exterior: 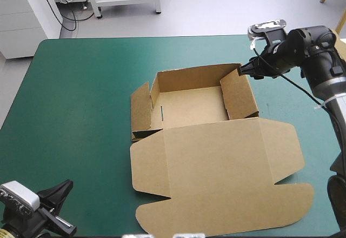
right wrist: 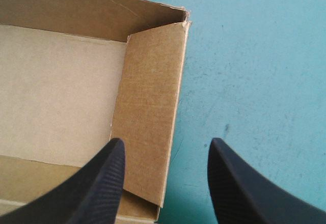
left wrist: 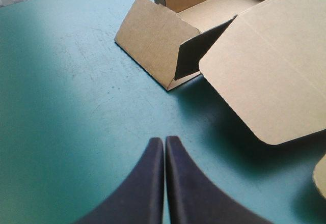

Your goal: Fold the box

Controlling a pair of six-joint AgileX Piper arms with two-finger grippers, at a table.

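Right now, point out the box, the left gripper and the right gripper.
box (exterior: pixel 216 159), high view, on its flat lid.
left gripper (left wrist: pixel 164 140), left wrist view, where its shut fingertips meet.
right gripper (right wrist: pixel 167 142), right wrist view, midway between its open fingertips.

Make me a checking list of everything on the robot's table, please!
Surface: teal-green cover, flat.
Job's things: brown box, an open tray; lid flat toward the near edge; left wall leaning outward; right wall upright.
Clutter: nothing seen.
Claws: left claw shut, by the table's near left corner, apart from the box; right claw open at the box's far right corner, lined up over the right wall.
Cables: nothing seen on the cover.
Surroundings: nothing seen at the table's edges.
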